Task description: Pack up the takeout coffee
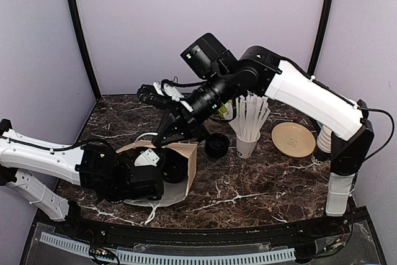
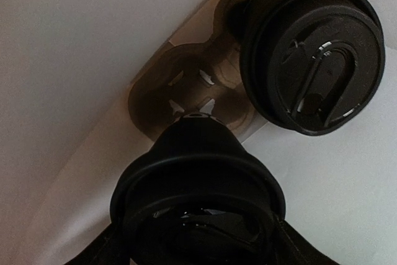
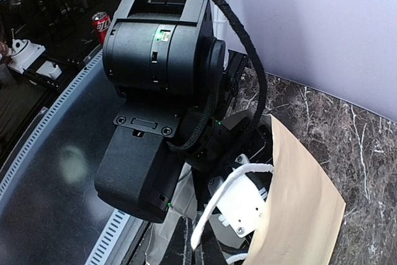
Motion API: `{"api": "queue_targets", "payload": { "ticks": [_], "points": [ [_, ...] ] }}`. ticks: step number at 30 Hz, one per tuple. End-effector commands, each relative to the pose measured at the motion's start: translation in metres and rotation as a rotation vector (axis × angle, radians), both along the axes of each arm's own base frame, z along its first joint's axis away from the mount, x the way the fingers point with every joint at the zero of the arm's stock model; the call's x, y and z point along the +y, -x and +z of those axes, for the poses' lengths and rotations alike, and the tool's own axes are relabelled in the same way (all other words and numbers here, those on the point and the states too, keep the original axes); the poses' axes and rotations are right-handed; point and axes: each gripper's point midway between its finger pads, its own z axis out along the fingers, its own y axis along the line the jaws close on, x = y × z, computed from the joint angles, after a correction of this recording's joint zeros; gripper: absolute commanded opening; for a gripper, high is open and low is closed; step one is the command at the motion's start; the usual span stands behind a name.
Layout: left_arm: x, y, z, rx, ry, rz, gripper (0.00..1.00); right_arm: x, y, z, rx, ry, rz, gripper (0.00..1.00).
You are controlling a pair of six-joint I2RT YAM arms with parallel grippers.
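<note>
Brown paper bag (image 1: 187, 161), low centre, seems pinned open by the closed right gripper (image 1: 169, 133) so the left gripper (image 2: 198, 247), spread wide around a takeout coffee (image 2: 198, 175), can seat it in the cardboard carrier (image 2: 180, 91) beside the second lidded cup (image 2: 313, 54).

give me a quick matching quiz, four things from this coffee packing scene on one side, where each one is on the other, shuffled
Things
1 far coffee cup
2 near coffee cup
3 straw cup
4 paper bag

Places
a upright on the table, right of the bag
b between the left gripper's fingers
c in a slot of the cardboard carrier
d lying on its side on the table

Pairs: 1-c, 2-b, 3-a, 4-d
</note>
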Motion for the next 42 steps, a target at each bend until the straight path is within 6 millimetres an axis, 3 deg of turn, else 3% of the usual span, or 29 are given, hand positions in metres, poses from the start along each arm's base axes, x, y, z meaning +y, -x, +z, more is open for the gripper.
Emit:
{"api": "queue_targets", "payload": {
  "ticks": [1,8,12,25,42],
  "points": [
    [0.0,-0.006,0.008,-0.022,0.03,-0.012,0.22,0.003,0.008,0.018,0.019,-0.062,0.036,0.0],
    [-0.027,-0.009,0.027,-0.066,0.14,-0.136,0.2,0.004,0.002,0.019,0.042,-0.066,0.029,0.0],
    [-0.032,-0.013,0.034,-0.111,0.138,-0.172,0.2,0.003,0.0,0.018,0.042,-0.062,0.026,0.0],
    [-0.028,-0.022,0.005,-0.051,0.054,-0.151,0.2,-0.003,0.011,0.013,0.069,-0.05,0.086,0.0],
    [-0.03,-0.035,-0.015,-0.03,0.049,-0.161,0.19,-0.01,0.024,0.005,0.074,-0.026,0.149,0.0]
  ]
}}
